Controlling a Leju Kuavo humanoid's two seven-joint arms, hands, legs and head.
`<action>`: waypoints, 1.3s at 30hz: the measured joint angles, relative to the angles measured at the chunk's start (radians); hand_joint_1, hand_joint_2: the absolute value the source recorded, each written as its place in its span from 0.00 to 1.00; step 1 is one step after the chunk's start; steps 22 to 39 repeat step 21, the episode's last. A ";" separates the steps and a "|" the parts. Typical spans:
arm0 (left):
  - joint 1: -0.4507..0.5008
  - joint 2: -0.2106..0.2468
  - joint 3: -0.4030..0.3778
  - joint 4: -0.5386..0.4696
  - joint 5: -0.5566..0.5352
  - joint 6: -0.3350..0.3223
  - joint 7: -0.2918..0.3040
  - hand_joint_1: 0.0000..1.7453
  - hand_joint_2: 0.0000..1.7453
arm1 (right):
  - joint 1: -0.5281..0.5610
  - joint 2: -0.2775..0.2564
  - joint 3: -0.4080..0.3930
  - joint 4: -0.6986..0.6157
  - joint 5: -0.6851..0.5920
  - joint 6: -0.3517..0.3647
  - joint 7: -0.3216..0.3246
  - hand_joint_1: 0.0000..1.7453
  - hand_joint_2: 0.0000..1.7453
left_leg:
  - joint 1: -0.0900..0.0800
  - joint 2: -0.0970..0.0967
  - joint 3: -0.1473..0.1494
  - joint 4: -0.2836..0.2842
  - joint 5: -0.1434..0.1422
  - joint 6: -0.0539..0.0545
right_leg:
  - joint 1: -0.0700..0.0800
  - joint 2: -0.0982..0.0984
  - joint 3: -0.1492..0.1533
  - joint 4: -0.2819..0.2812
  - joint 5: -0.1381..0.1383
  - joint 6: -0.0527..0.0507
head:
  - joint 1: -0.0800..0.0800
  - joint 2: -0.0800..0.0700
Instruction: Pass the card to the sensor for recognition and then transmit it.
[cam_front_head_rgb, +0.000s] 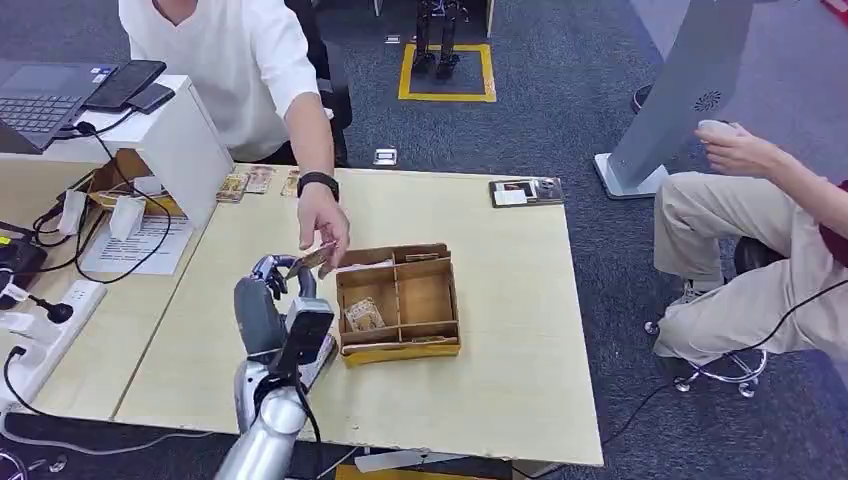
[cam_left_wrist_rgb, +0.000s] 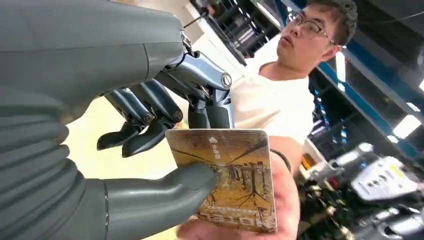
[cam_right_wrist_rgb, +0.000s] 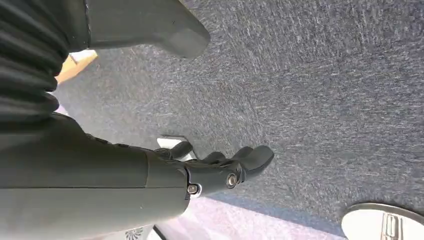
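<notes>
our left hand (cam_left_wrist_rgb: 165, 150) pinching the card (cam_left_wrist_rgb: 235, 180) – a person's hand (cam_front_head_rgb: 325, 225) on it too, our right hand (cam_right_wrist_rgb: 220, 170) hanging over carpet, holding nothing, fingers apart

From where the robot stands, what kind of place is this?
Probably an office or robotics lab set up as a service desk: a laptop on a counter, a wooden table, grey carpet with a yellow floor marking.

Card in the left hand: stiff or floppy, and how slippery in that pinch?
The card looks flat and unbent between the left hand and the person's hand, so probably stiff. Its thinness suggests light weight. Its printed face looks smooth, possibly slippery.
</notes>
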 joint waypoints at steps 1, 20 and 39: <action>-0.026 0.000 0.011 0.023 -0.015 0.000 0.017 1.00 1.00 | -0.002 0.000 0.000 0.000 0.003 0.000 0.001 0.00 1.00 | 0.000 0.000 0.000 0.000 0.000 0.000 | 0.000 0.000 0.000 0.000 0.000 0.000 | 0.000 0.000; -0.206 0.002 0.172 0.254 -0.183 0.000 0.073 0.00 1.00 | -0.020 0.001 0.017 0.000 0.022 0.000 0.019 0.00 1.00 | 0.000 0.000 -0.001 0.000 0.000 -0.001 | 0.000 0.000 -0.001 0.000 0.000 0.000 | 0.000 0.000; -0.205 -0.003 0.179 0.254 -0.186 0.000 0.062 0.00 0.00 | -0.020 0.001 0.018 0.000 0.022 0.000 0.019 0.00 1.00 | 0.000 0.000 -0.001 0.000 0.000 -0.001 | 0.000 0.000 -0.001 0.000 0.000 0.000 | 0.000 0.000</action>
